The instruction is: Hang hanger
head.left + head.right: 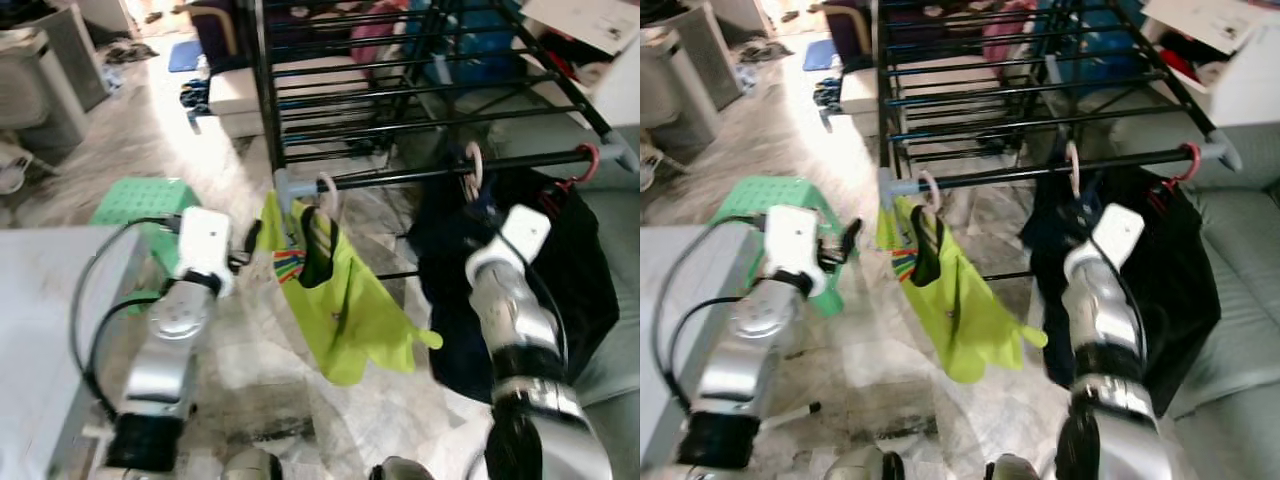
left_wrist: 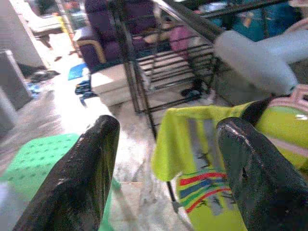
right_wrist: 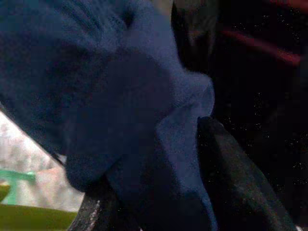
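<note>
A pale hanger hook point(image 1: 472, 165) sits over the front rail point(image 1: 400, 178) of a black drying rack, with a navy garment point(image 1: 445, 260) hanging from it. My right gripper point(image 3: 154, 183) is pushed into that navy cloth, which bunches between its spread fingers point(image 3: 231, 173). Further left on the same rail, a second pale hanger point(image 1: 327, 190) carries a yellow-green vest point(image 1: 350, 300). My left gripper point(image 2: 166, 139) is open and holds nothing, just left of the vest and level with its collar.
A red hanger point(image 1: 585, 165) with a black garment hangs at the rail's right end. A green stool point(image 1: 135, 203) stands behind my left arm and a white tabletop point(image 1: 40, 320) lies at the left. A grey sofa point(image 1: 1235, 270) is on the right.
</note>
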`<state>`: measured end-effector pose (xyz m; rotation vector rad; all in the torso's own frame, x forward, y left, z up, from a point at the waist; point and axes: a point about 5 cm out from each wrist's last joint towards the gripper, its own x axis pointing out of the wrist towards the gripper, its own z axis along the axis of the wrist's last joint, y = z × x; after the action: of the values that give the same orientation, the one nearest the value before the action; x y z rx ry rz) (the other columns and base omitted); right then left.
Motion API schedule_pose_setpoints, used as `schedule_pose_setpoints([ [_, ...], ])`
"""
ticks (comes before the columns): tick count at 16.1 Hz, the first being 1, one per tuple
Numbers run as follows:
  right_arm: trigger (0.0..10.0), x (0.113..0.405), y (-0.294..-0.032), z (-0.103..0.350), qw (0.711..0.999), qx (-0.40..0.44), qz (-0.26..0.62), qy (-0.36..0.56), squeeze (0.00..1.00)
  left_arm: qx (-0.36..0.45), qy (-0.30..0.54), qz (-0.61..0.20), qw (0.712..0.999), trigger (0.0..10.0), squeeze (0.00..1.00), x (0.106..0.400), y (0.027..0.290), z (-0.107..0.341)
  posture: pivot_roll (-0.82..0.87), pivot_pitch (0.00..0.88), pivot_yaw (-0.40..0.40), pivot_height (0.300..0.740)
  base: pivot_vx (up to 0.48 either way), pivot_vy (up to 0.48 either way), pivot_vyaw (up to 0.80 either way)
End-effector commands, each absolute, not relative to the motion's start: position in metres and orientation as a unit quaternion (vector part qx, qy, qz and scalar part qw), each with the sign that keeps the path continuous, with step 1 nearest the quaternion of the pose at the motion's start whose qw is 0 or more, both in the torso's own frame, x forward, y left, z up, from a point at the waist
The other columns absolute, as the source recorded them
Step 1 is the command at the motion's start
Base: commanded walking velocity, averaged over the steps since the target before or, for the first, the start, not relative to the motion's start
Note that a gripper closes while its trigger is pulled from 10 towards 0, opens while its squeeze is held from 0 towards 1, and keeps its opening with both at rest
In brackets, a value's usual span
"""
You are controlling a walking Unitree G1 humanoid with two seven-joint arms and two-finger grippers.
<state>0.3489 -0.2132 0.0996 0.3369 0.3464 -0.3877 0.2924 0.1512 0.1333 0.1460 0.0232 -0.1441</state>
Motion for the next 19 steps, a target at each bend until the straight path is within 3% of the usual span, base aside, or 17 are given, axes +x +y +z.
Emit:
schedule_pose_setpoints([
  [1,10.0,0.361,-0.211,0.120,0.955,0.188,-0.185,0.137,0.00,0.082,0.012,-0.060,0.995,10.0,0.00,0.290,0.154,0.137,0.04,0.078,0.002,0.740,0.000,0.000,0.00],
  [3,10.0,0.370,-0.208,0.131,0.959,0.185,-0.172,0.125,0.00,0.085,0.015,-0.051,0.995,10.0,0.00,0.286,0.155,0.140,0.04,0.087,0.000,0.740,0.000,0.000,0.00],
  [7,10.0,0.374,-0.202,0.112,0.929,0.252,-0.166,0.216,0.00,0.082,0.035,-0.052,0.995,10.0,0.00,0.269,0.152,0.133,0.07,0.093,-0.011,0.740,0.000,0.000,0.00],
  [13,10.0,0.354,-0.212,0.071,0.893,0.282,-0.205,0.286,0.00,0.080,0.054,-0.047,0.994,10.0,0.00,0.264,0.151,0.130,0.10,0.082,-0.017,0.740,0.000,0.000,0.00],
  [16,10.0,0.354,-0.208,0.068,0.899,0.265,-0.195,0.290,0.00,0.081,0.054,-0.051,0.994,10.0,0.00,0.263,0.151,0.132,0.10,0.091,-0.012,0.740,0.000,0.000,0.00],
  [18,10.0,0.351,-0.212,0.065,0.929,0.173,-0.189,0.266,0.00,0.079,0.045,-0.055,0.994,10.0,0.00,0.263,0.149,0.134,0.10,0.087,-0.010,0.740,0.000,0.000,0.00],
  [19,10.0,0.349,-0.212,0.063,0.931,0.189,-0.183,0.253,0.00,0.072,0.045,-0.055,0.995,10.0,0.00,0.263,0.147,0.134,0.09,0.085,-0.007,0.740,0.000,0.000,0.00],
])
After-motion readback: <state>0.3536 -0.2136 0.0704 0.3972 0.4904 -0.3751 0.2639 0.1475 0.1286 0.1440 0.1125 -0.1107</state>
